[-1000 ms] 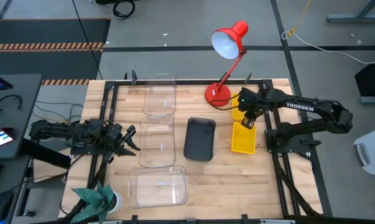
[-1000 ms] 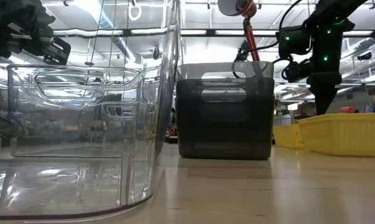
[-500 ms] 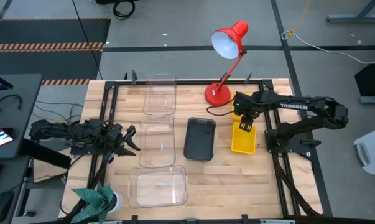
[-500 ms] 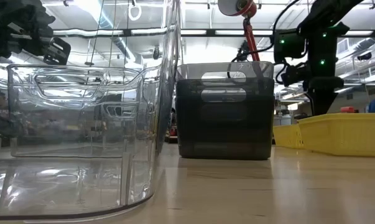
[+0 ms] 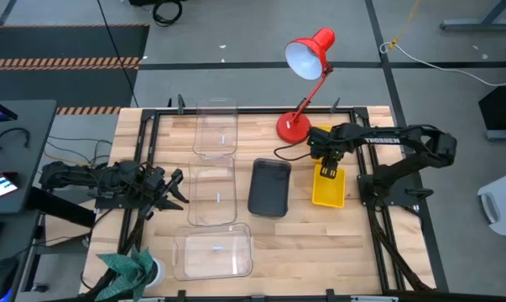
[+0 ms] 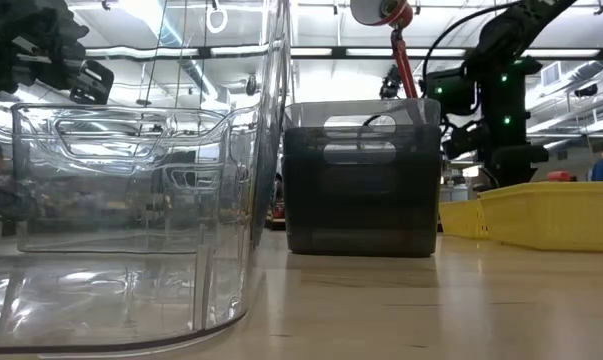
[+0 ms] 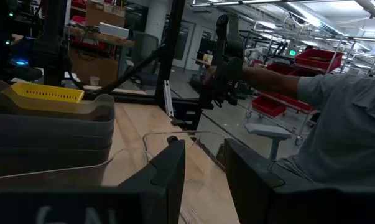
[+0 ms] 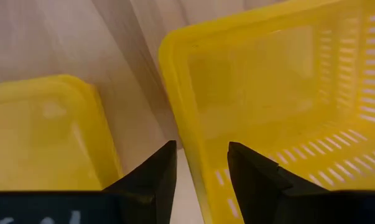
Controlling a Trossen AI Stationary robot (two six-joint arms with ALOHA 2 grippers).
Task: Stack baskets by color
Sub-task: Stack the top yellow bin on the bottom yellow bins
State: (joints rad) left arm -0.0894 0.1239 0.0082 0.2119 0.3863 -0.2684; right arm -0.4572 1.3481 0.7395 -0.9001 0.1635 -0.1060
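the table [image 5: 286,239] is pale wood with visible grain, smooth and faintly shiny. the clear baskets [image 5: 212,195] look like glossy transparent plastic, catching bright reflections. the dark grey basket [image 5: 269,187] is smoky, semi-translucent plastic with a soft sheen. the yellow baskets [image 5: 329,190] are opaque plastic, slotted along the walls. the red lamp [image 5: 310,53] has a glossy painted shade.
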